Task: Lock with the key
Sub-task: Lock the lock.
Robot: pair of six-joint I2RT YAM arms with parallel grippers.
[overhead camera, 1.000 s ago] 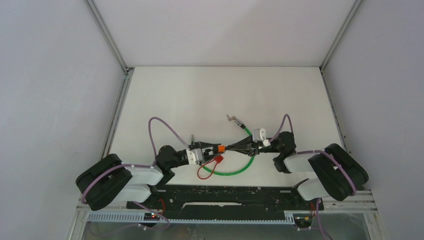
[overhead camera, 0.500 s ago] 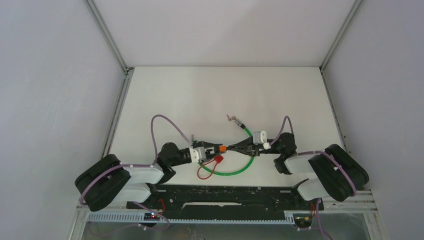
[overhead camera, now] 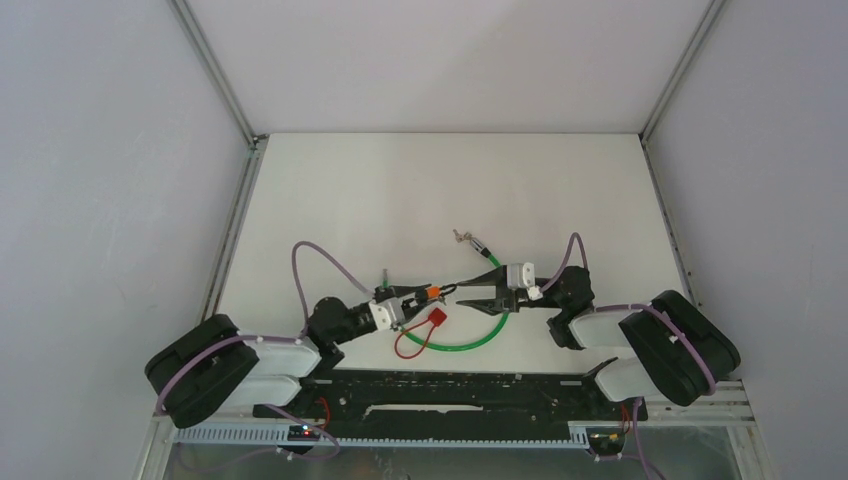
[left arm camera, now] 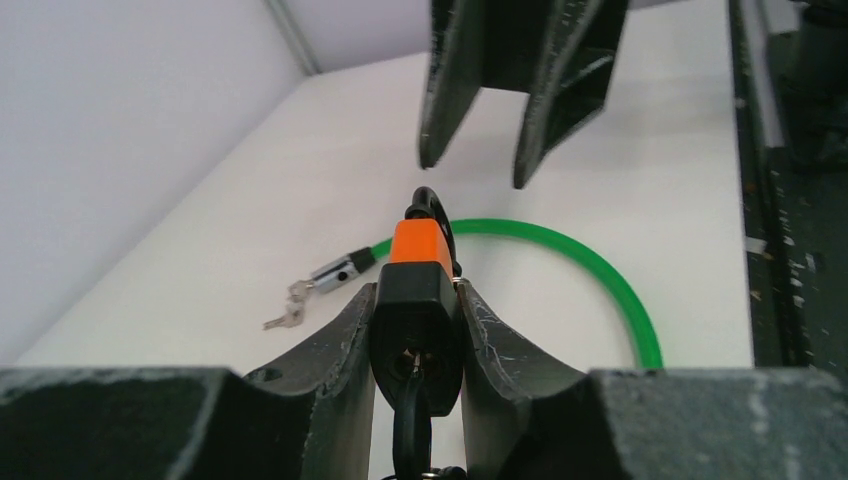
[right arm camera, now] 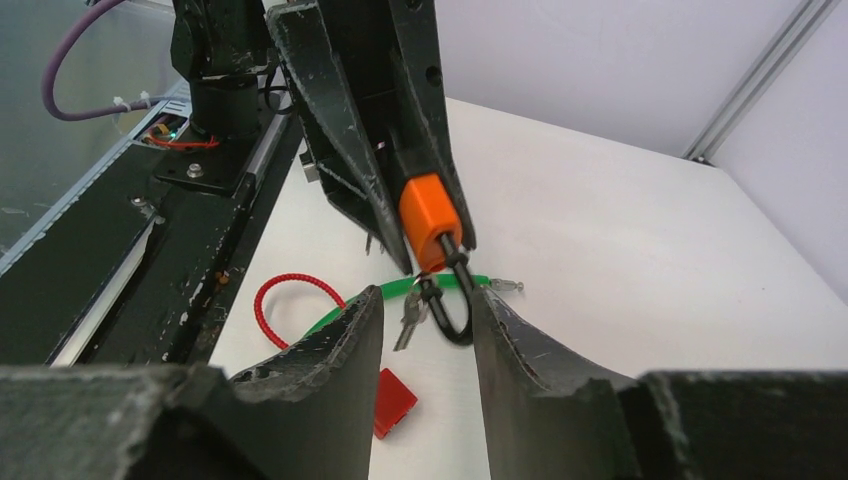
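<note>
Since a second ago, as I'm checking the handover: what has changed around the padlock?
The right gripper opened in place beside the orange padlock, which it had met. The left gripper still clamps the padlock. The green cable and red tag lie unmoved.

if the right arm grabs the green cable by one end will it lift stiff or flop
Probably floppy: the green cable lies in a loose curve, so it would likely sag and drag rather than lift straight. Its metal end with small keys looks denser, so that end may swing or trail. The smooth-looking coating could slip in a light grip.
</note>
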